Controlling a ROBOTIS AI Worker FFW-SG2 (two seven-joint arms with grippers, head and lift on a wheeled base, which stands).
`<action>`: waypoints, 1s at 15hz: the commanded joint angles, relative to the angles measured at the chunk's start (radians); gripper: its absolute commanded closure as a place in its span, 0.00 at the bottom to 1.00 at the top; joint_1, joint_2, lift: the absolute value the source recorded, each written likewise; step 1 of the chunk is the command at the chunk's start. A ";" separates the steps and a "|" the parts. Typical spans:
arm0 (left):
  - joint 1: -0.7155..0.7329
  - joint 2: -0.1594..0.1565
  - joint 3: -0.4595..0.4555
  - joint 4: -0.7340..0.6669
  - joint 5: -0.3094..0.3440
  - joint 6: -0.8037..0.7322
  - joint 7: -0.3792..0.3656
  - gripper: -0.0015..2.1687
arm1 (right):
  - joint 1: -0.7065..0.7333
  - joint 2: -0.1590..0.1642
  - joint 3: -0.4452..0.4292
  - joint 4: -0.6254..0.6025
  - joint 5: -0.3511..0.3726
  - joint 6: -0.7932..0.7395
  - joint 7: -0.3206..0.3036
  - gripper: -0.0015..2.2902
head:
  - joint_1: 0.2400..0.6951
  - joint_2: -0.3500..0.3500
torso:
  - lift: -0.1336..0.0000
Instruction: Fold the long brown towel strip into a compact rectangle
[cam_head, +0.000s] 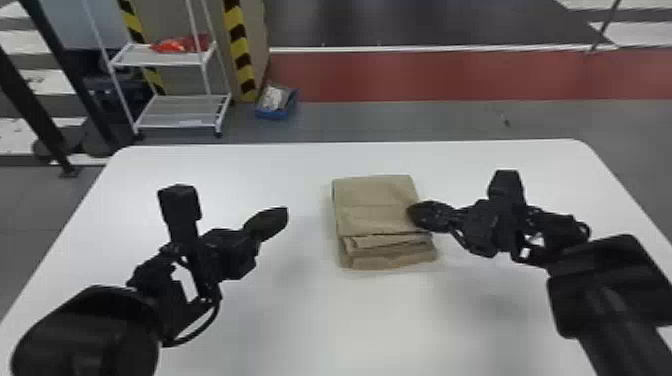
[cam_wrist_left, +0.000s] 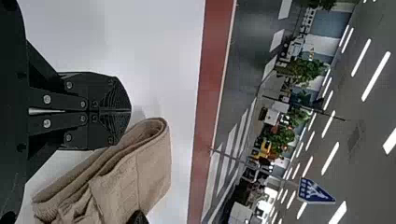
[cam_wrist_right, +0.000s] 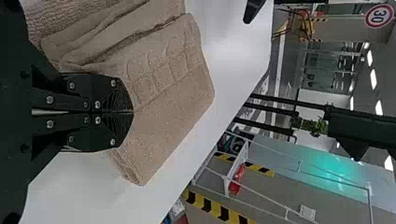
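A white tabletop (cam_head: 260, 170) with rounded corners is shown, and beyond its far edge, toward the left, a white metal rack (cam_head: 182, 111) is placed. Near the tabletop's middle, a brown cloth towel (cam_head: 375, 205) is folded into a thick rectangle, its layers exposed along the near side. The black two-fingered right hand (cam_head: 411, 214) is held clenched over the towel's right edge; whether the cloth is touched cannot be told. The matching left hand (cam_head: 286, 215) is held clenched, apart from the towel's left side.

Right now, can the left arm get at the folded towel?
Likely yes: nothing stands between left gripper and towel, and the right gripper is at its right edge. The left is shut and must open.
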 joint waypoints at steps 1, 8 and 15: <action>0.000 -0.001 -0.002 0.000 0.000 0.000 0.000 0.95 | 0.018 -0.002 -0.025 0.003 0.000 -0.003 -0.001 0.86 | 1.00 0.54 | 0.04; -0.002 -0.002 -0.007 0.000 0.000 0.003 0.002 0.95 | 0.092 -0.011 -0.090 -0.037 -0.109 -0.163 0.001 0.75 | 1.00 0.50 | 0.04; 0.004 -0.002 -0.030 -0.018 -0.069 -0.071 0.038 0.73 | 0.213 -0.017 -0.093 -0.328 -0.293 -0.132 -0.030 0.01 | 1.00 0.50 | 0.04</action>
